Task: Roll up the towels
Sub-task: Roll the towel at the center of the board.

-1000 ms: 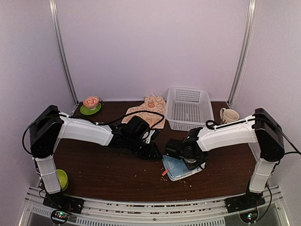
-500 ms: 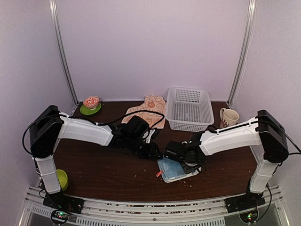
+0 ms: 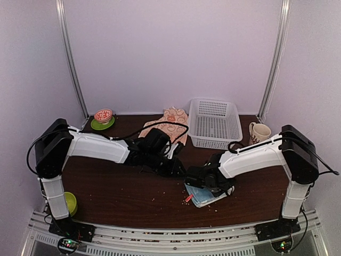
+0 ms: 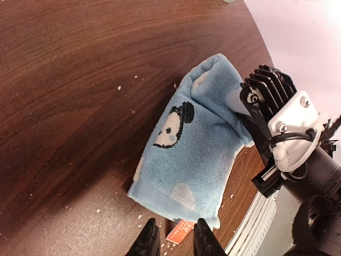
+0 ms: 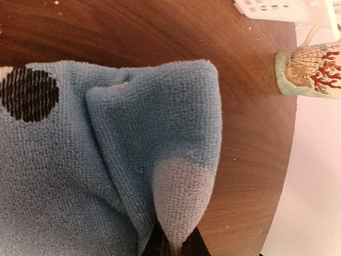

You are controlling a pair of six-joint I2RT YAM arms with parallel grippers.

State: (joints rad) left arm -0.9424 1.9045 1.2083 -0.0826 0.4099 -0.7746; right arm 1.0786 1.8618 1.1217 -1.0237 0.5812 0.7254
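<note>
The light blue towel [image 3: 206, 196] lies folded near the table's front, right of centre. It shows a cartoon face [image 4: 171, 128] and a pale patch. My right gripper [image 5: 175, 246] is shut on a raised fold of this blue towel [image 5: 122, 133], with cloth bunched between its fingers. In the top view the right gripper [image 3: 199, 180] sits over the towel's right part. My left gripper [image 4: 175, 225] hovers just off the towel's far-left corner, slightly open, with nothing between its fingers. An orange tag [image 4: 180, 232] lies at the towel's left edge. The cream towel [image 3: 173, 118] with orange prints lies flat at the back.
A white basket [image 3: 214, 122] stands at the back right, with a shell-print mug [image 3: 259, 131] to its right. A small bowl on a green saucer [image 3: 103, 120] is at the back left, and a green cup [image 3: 71, 203] at the front left. Crumbs dot the wood.
The right gripper has shifted the blue towel's fold slightly left, then back right and nearer the front. The left gripper has edged right toward the towel, its jaws narrowing slightly.
</note>
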